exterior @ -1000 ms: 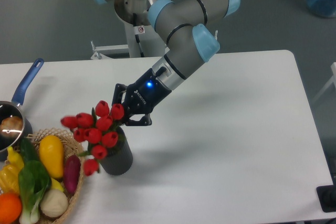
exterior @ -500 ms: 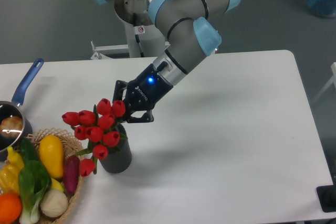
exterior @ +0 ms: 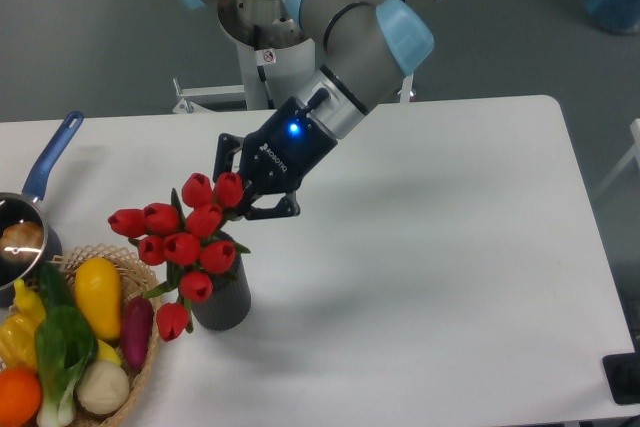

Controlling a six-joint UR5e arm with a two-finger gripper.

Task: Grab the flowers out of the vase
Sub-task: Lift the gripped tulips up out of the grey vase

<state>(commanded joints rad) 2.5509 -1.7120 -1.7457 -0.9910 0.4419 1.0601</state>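
Observation:
The flowers (exterior: 185,245), a bunch of red tulip buds with green leaves, lean left out of the dark grey vase (exterior: 224,299) that stands on the white table left of centre. Their stems still reach into the vase mouth. My gripper (exterior: 243,191) sits at the bunch's upper right, its black fingers closed around the topmost buds and stems. The fingertips are partly hidden behind the red buds.
A wicker basket (exterior: 141,372) with vegetables stands at the front left, touching distance from the vase. A pan with a blue handle (exterior: 52,155) lies at the left edge. The arm reaches down from the back centre.
The gripper has risen, and the flowers have lifted with it, standing higher in the vase than a second ago.

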